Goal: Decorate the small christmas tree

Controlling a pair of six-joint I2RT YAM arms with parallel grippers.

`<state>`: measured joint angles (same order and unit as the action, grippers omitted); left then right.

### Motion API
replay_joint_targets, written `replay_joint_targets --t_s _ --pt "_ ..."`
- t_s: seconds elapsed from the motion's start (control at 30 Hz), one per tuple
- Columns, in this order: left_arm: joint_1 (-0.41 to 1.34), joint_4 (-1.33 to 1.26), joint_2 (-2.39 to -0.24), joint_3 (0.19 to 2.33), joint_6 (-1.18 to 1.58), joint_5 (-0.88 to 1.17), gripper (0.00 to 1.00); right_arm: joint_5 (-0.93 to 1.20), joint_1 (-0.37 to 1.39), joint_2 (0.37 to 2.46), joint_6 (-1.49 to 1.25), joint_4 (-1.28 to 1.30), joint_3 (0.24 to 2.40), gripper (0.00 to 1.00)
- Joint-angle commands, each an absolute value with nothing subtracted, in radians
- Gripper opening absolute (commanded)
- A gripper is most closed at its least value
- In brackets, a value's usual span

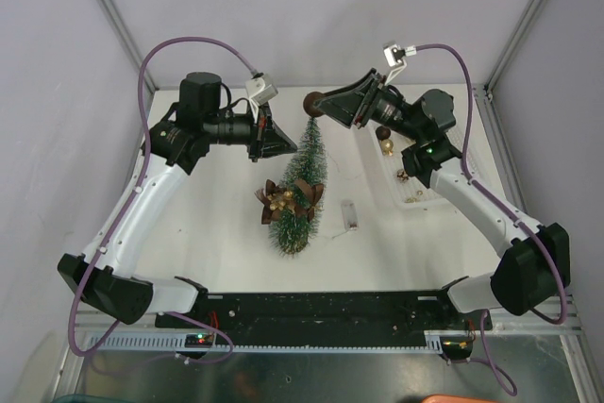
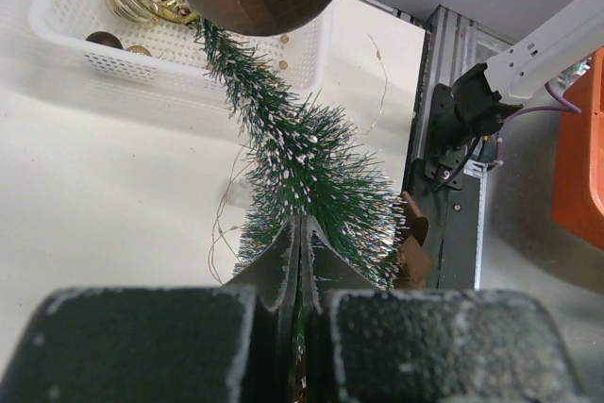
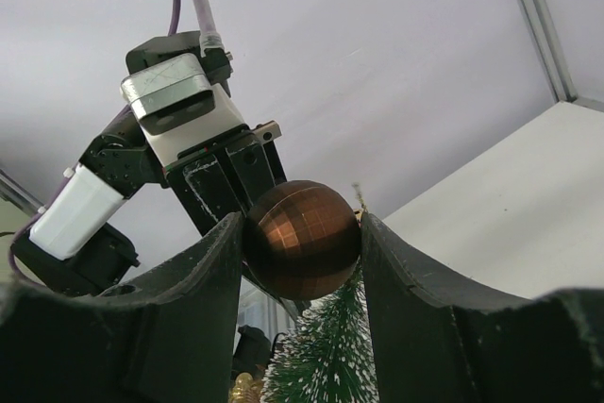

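From where I stand, the small christmas tree is upright near the middle of the tabletop, between the two arms. It already wears a brown flower ornament with gold berries low on its side. Further up, the left gripper has its fingers drawn narrow, almost together, right against the frosted bristles. Whether they pinch any of them I cannot tell. Beyond that, just above the tip, the right gripper has its fingers clamped on a brown faceted bauble. Behind and to the right sits the white basket with more baubles in it. To my eye the step in hand is hanging this bauble near the top. The next move calls for a slow descent onto the tip, so the hanger catches without toppling the slim tree.
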<state>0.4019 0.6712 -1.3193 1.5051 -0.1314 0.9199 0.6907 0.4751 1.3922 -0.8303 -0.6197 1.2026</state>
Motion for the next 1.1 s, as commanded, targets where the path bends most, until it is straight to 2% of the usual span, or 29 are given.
replay_joint_targets --t_s 0.0,0.43,0.7,1.07 --pt "0.408 0.662 -1.294 1.503 -0.139 0.926 0.0 0.715 0.483 1.397 -0.86 -0.695 1.21 0.31" --pt "0.408 0.661 -1.291 1.5 -0.139 0.924 0.0 0.732 0.487 1.406 -0.878 -0.714 1.21 0.33" --pt "0.408 0.661 -1.292 1.498 -0.141 0.919 0.0 0.739 0.517 1.369 -0.79 -0.629 1.21 0.37" --pt "0.407 0.663 -1.286 1.498 -0.141 0.915 0.0 0.726 0.523 1.337 -0.732 -0.56 1.21 0.58"
